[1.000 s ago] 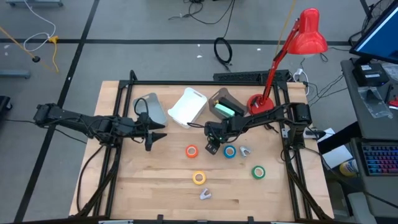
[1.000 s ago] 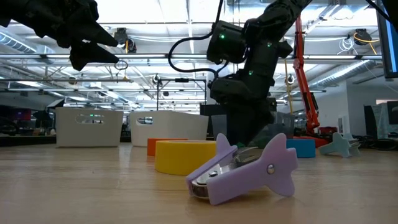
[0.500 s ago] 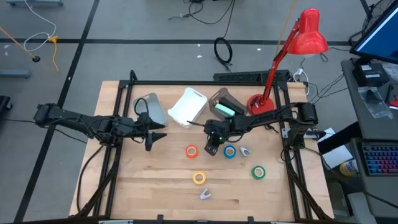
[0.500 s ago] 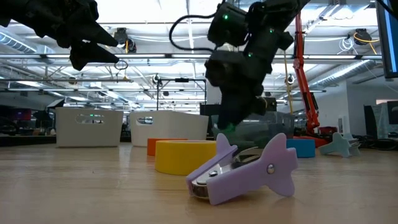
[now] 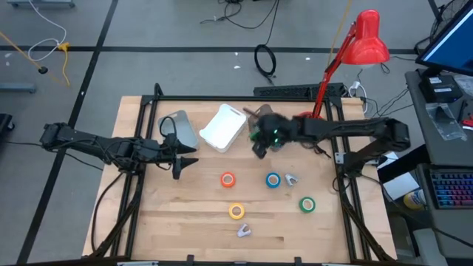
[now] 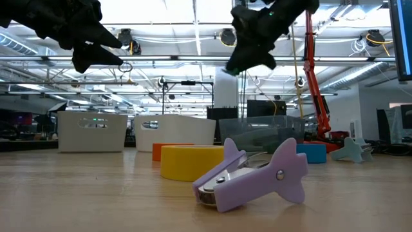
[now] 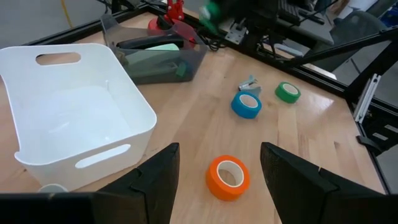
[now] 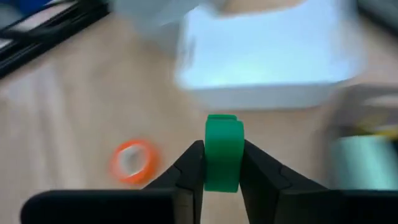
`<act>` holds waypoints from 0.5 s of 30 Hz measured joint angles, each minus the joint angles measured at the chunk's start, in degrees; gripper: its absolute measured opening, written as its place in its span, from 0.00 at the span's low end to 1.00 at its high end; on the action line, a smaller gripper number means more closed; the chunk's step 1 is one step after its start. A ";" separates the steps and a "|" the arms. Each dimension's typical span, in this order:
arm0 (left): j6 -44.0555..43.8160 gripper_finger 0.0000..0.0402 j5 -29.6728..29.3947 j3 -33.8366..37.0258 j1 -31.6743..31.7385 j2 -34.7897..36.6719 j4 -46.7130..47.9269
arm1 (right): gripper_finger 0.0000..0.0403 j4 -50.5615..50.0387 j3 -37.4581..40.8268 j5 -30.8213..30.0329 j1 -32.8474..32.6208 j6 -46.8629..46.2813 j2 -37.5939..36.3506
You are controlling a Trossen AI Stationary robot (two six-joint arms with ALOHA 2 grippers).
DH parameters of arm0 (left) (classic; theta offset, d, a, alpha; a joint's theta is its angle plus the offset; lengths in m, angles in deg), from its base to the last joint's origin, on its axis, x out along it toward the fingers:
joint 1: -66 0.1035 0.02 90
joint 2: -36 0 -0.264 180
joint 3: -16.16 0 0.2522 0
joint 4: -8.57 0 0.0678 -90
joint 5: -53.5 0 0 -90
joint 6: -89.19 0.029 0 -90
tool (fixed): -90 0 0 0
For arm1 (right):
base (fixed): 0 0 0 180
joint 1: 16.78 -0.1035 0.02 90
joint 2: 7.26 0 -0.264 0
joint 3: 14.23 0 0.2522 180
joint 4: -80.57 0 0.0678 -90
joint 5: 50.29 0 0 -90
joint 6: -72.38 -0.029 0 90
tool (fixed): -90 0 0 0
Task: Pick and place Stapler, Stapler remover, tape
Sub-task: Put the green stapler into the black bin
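Claws first: the right claw (image 8: 222, 163) is up in the air over the back of the worktop (image 5: 185, 222), pinched shut on a small green object (image 8: 223, 152) that stands upright between its two dark fingers; I cannot tell from here what that object is. From above, this claw sits blurred near the clear bin (image 7: 158, 59) and the white bin (image 5: 222, 127). The left claw (image 5: 186, 161) hangs above the left part of the worktop, its fingers (image 7: 155, 180) spread apart and holding nothing.

On the wood lie the tape rolls. The orange tape (image 5: 228, 179) is near the middle, the blue tape (image 5: 273, 179) to its right, the yellow tape (image 5: 236, 211) nearer the front edge, and the green tape (image 5: 307, 204) off toward the right side. All four lie flat and apart from one another.

Just beside the blue roll is a small pale staple remover (image 5: 290, 179). A second one, a lilac staple remover (image 6: 254, 177), lies near the front, just in front of the yellow roll, resting on its side with its metal teeth showing.

Inside the clear bin I can see a pale green item (image 7: 152, 46), long and flat. The white bin next to it looks bare inside. A grey bin (image 5: 180, 128) sits at the back left, and a red desk lamp (image 5: 362, 41) stands at the back right corner.
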 joint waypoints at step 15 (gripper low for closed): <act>-1.29 0.57 -0.67 0.00 0.01 0.01 -0.11 | 0.19 -8.02 0.11 -5.63 14.36 6.55 1.08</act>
